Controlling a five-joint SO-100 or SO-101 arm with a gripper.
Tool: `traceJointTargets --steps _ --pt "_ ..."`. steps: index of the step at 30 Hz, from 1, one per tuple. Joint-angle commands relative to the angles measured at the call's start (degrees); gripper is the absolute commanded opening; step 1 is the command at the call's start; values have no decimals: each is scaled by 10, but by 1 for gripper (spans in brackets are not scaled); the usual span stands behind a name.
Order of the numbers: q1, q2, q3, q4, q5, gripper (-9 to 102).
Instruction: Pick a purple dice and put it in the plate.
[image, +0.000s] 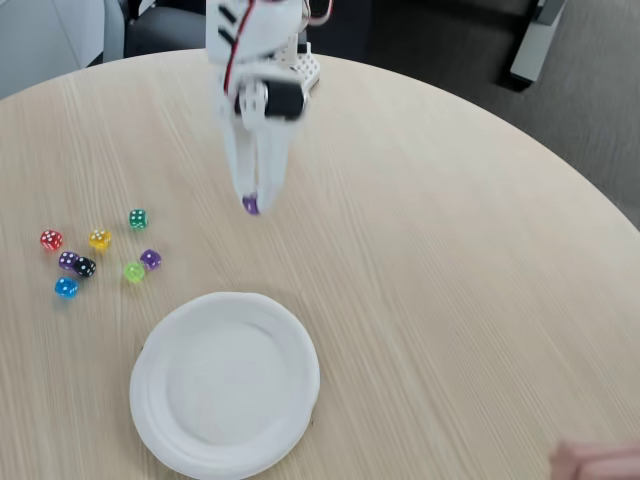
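A round, pale wood tabletop (450, 260) takes up most of the fixed view, with dark floor beyond its far edge. The white arm (255, 60) reaches down from the top, a little left of centre, a red wire running along it and a black motor at its wrist. Nearer the camera, low and left of centre, lies the plate (225, 385) — round, white, with nothing in it. The pincer (251, 200) points down at the tabletop, its two white fingers drawn close together and pinching the purple dice (250, 205) at their tips; the dice sits above and slightly right of the plate's far rim, apart from it, and is held clear of the wood. At the bottom right corner a bit of a person's hand (595, 462) shows, blurred. Off to the left a loose cluster of small dice rests on the wood — a green one (138, 218) farthest back, then red (50, 240), yellow (99, 239), lilac (67, 260), black (86, 267), a second purple one (150, 259), lime (134, 271) and blue (66, 287) nearest the camera.
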Motion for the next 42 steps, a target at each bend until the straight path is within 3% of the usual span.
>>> traceJointTargets --steps 1,15,24,29,33,34,36,42 --pt "4 -55 -18 -16 2 0" --pt "4 -220 -197 -91 -61 0" --pt "4 -212 -192 -215 -167 1" --pt "4 -212 -191 -214 -131 12" --pt "4 -212 -190 -213 -113 14" --pt "4 -212 -190 -213 -108 14" --pt "4 -211 -189 -211 -92 0" --pt "4 -160 -159 -127 -56 0"
